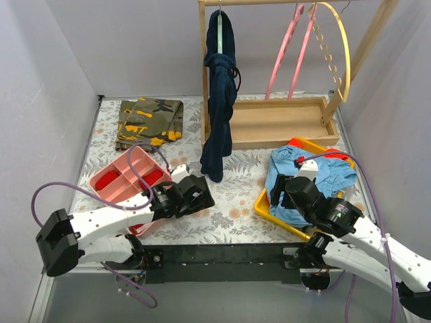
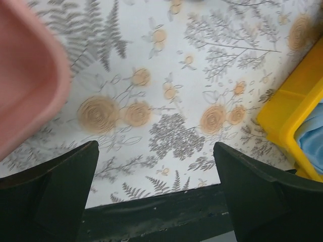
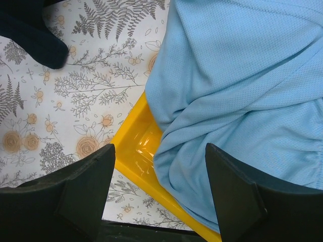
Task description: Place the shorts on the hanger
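Observation:
The light blue shorts (image 1: 331,176) lie crumpled in a yellow tray (image 1: 266,206) at the right front; they fill the right wrist view (image 3: 242,96), draped over the tray's rim (image 3: 136,146). The yellow hanger (image 1: 342,47) hangs on the wooden rack at the back right. My right gripper (image 1: 283,195) is open and empty, hovering just above the tray's near left corner and the shorts' edge (image 3: 159,191). My left gripper (image 1: 205,195) is open and empty over the floral tablecloth (image 2: 161,191), left of the tray (image 2: 290,113).
A dark navy garment (image 1: 219,101) hangs from the rack's left side. Pink hangers (image 1: 289,54) hang beside the yellow one. A wooden rack base (image 1: 276,121) sits at the back. A pink divided tray (image 1: 128,176) and camouflage cloth (image 1: 149,121) lie at the left.

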You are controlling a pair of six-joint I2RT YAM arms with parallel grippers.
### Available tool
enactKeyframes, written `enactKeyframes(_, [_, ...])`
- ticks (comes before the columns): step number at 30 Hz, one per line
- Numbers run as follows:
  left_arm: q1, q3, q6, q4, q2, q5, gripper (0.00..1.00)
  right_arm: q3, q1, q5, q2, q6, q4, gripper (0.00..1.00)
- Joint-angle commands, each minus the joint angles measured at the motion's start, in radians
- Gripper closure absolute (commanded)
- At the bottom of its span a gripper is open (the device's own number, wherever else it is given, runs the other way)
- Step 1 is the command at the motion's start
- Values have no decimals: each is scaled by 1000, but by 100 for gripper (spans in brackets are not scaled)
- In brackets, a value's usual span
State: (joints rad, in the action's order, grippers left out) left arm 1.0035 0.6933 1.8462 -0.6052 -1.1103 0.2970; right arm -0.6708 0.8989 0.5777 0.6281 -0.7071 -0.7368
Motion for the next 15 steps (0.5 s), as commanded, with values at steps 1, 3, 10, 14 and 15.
enactKeyframes(1, [3, 89, -145, 28, -80, 38, 2, -1, 5, 2, 13, 3, 25, 20])
enactKeyframes(3, [-5, 90, -177, 88, -95, 21, 2, -3, 5, 2, 12, -3, 30, 20])
enactKeyframes(10, [-175, -20, -196, 162, -103, -9, 2, -7, 3, 25, 73, -35, 33, 18])
enactKeyframes(14, [-344, -78, -206, 214, -53, -61, 2, -32, -24, 96, 160, -115, -35, 14])
enactKeyframes(15, [-350, -80, -211, 219, -51, -64, 2, -36, -37, 115, 165, -115, -42, 14])
